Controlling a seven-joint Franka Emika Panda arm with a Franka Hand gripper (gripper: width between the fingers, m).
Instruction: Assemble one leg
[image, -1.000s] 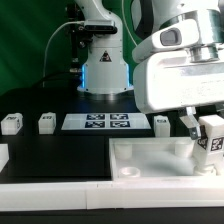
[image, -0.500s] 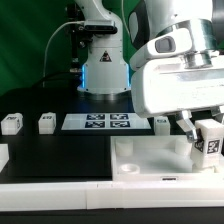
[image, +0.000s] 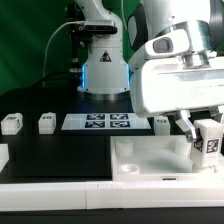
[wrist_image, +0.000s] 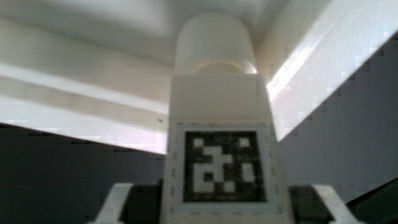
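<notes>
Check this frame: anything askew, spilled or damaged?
Nothing stands out. The small white tagged plastic leg block sits straight in the gripper, over the wide white tray. No damage or spill is visible.

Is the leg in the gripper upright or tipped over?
Roughly upright: the leg sits vertically in the gripper, its long axis running up and down in the exterior view.

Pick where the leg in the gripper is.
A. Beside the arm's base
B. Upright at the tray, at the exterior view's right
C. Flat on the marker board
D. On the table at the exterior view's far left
B: the gripper is closed on the upright leg at the tray, at the exterior view's right. The leg touches the tray.
</notes>
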